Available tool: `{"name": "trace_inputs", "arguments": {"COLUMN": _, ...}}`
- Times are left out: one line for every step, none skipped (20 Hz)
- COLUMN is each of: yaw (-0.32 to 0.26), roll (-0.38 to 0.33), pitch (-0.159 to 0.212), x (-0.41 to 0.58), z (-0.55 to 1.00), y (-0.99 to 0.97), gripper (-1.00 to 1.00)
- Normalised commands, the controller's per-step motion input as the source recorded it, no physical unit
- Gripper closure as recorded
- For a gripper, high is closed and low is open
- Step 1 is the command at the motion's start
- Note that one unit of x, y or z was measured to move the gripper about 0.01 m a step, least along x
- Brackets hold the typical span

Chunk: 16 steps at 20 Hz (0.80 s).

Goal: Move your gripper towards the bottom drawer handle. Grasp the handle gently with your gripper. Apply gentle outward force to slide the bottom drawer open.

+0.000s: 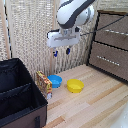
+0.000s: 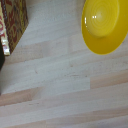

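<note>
In the exterior view the dark brown cabinet stands at the right, and its bottom drawer [image 1: 111, 61] sits flush with the front. The bottom drawer handle [image 1: 107, 58] is a thin silvery bar across that front. An identical bar [image 1: 116, 31] marks the drawer above. My gripper [image 1: 61, 51] hangs from the white arm high over the floor, well to the exterior view's left of the cabinet. Its two blue fingertips [image 1: 67, 50] are apart with nothing between them. The wrist view shows no fingers and no handle, only the floor below with the yellow bowl and the edge of the patterned carton.
A black fabric box [image 1: 17, 92] fills the exterior view's lower left. Beside it stand a patterned carton [image 1: 44, 84] [image 2: 11, 25], a blue bowl [image 1: 55, 81] and a yellow bowl [image 1: 75, 85] [image 2: 102, 25] on the pale wooden floor [image 1: 95, 102]. A wicker screen [image 1: 30, 30] stands behind.
</note>
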Motion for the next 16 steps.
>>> {"name": "trace_inputs", "arguments": {"yaw": 0.09, "roll": -0.186, "pitch": 0.04, "x": 0.014, "z": 0.0, "y": 0.44, "gripper": -1.0}}
{"name": "trace_inputs", "arguments": {"yaw": 0.111, "roll": -0.375, "pitch": 0.02, "x": 0.0, "z": 0.0, "y": -0.07, "gripper": -1.0}}
{"name": "trace_inputs", "arguments": {"yaw": 0.111, "roll": -0.375, "pitch": 0.02, "x": 0.0, "z": 0.0, "y": -0.07, "gripper": -1.0}}
{"name": "trace_inputs", "arguments": {"yaw": 0.107, "roll": -0.375, "pitch": 0.021, "x": 0.0, "z": 0.0, "y": -0.08, "gripper": -1.0}}
{"name": "trace_inputs", "arguments": {"yaw": 0.104, "roll": -0.375, "pitch": 0.014, "x": 0.0, "z": 0.0, "y": -0.09, "gripper": -1.0}}
{"name": "trace_inputs", "arguments": {"yaw": 0.099, "roll": -0.375, "pitch": 0.011, "x": 0.0, "z": 0.0, "y": -0.09, "gripper": -1.0}}
{"name": "trace_inputs", "arguments": {"yaw": 0.095, "roll": -0.375, "pitch": 0.009, "x": 0.0, "z": 0.0, "y": -0.1, "gripper": -1.0}}
{"name": "trace_inputs", "arguments": {"yaw": 0.095, "roll": -0.375, "pitch": 0.009, "x": 0.0, "z": 0.0, "y": -0.09, "gripper": -1.0}}
{"name": "trace_inputs", "arguments": {"yaw": 0.094, "roll": -0.375, "pitch": 0.009, "x": 0.0, "z": 0.0, "y": -0.1, "gripper": -1.0}}
{"name": "trace_inputs", "arguments": {"yaw": 0.092, "roll": -0.375, "pitch": 0.01, "x": 0.0, "z": 0.0, "y": -0.1, "gripper": -1.0}}
{"name": "trace_inputs", "arguments": {"yaw": 0.091, "roll": -0.375, "pitch": 0.011, "x": 0.0, "z": 0.0, "y": -0.1, "gripper": -1.0}}
{"name": "trace_inputs", "arguments": {"yaw": 0.09, "roll": -0.375, "pitch": 0.011, "x": 0.0, "z": 0.0, "y": -0.11, "gripper": -1.0}}
{"name": "trace_inputs", "arguments": {"yaw": 0.089, "roll": -0.375, "pitch": 0.012, "x": 0.0, "z": 0.0, "y": -0.11, "gripper": -1.0}}
{"name": "trace_inputs", "arguments": {"yaw": 0.088, "roll": -0.375, "pitch": 0.011, "x": 0.0, "z": 0.0, "y": -0.11, "gripper": -1.0}}
{"name": "trace_inputs", "arguments": {"yaw": 0.087, "roll": -0.375, "pitch": 0.013, "x": 0.0, "z": -0.01, "y": -0.12, "gripper": -1.0}}
{"name": "trace_inputs", "arguments": {"yaw": 0.085, "roll": -0.375, "pitch": 0.015, "x": 0.0, "z": -0.03, "y": -0.13, "gripper": -1.0}}
